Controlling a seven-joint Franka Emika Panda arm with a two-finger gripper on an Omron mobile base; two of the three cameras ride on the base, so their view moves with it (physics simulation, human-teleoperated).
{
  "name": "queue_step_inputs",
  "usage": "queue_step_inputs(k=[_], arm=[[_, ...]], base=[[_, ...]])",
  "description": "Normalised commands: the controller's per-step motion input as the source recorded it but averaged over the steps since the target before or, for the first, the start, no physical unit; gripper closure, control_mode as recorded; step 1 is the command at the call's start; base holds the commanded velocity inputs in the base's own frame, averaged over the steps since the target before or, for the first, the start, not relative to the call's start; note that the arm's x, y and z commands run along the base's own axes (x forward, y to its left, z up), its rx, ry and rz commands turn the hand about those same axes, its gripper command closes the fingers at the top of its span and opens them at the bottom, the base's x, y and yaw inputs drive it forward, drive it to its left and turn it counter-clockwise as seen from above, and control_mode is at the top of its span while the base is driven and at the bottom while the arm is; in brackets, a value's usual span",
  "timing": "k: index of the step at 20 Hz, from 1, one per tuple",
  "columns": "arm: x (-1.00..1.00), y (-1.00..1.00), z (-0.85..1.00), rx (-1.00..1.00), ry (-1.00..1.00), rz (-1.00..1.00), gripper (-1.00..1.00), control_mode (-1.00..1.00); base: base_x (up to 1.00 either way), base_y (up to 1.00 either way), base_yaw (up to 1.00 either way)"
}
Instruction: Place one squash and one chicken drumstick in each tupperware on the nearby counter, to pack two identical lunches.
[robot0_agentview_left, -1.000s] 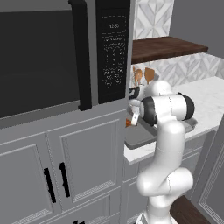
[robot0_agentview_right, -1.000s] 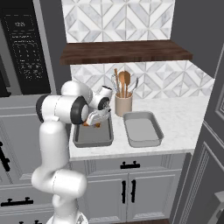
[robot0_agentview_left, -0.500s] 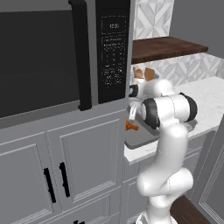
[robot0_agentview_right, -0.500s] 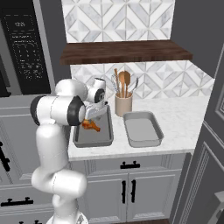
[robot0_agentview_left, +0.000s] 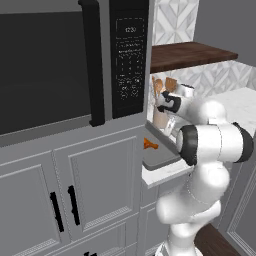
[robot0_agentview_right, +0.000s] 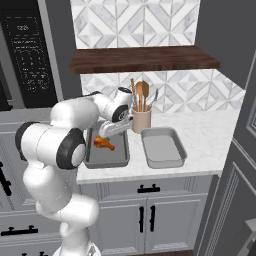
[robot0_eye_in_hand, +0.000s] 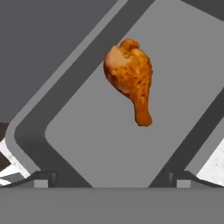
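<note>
A browned chicken drumstick (robot0_eye_in_hand: 131, 83) lies loose on the floor of the left grey tupperware (robot0_eye_in_hand: 26, 127), thin end pointing toward my fingers. From the right base view the drumstick (robot0_agentview_right: 104, 143) rests in the far half of that tupperware (robot0_agentview_right: 107, 164); a second tupperware (robot0_agentview_right: 162, 147) stands just to its right with nothing in it. Both sit on the white marble counter (robot0_agentview_right: 210, 135). My gripper (robot0_eye_in_hand: 111, 179) hovers above the drumstick, open, its tips spread wide with nothing between them. In the left base view the drumstick (robot0_agentview_left: 150, 145) peeks out beside the tall cabinet.
A beige jar of wooden utensils (robot0_agentview_right: 141, 117) stands right behind the two containers. A dark wooden shelf (robot0_agentview_right: 145, 59) hangs over the counter. The tall oven cabinet with its black control panel (robot0_agentview_left: 129, 65) borders the left tupperware closely.
The hand has lifted up and away from the left tupperware. The drumstick it was holding low in the container now lies free on the floor.
</note>
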Motion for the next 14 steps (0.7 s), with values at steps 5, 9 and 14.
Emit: queue_step_inputs(k=[5,9,14], arm=[[-1.0,0.03,0.68,0.0,-0.17,-0.13,-1.0,-1.0],[-1.0,0.08,0.59,0.0,-0.12,-0.24,-1.0,-1.0],[-1.0,0.01,0.43,-0.06,0.0,-0.15,-1.0,-1.0]], base=[[0.0,0.0,0.0],[0.0,0.0,0.0],[0.0,0.0,0.0]])
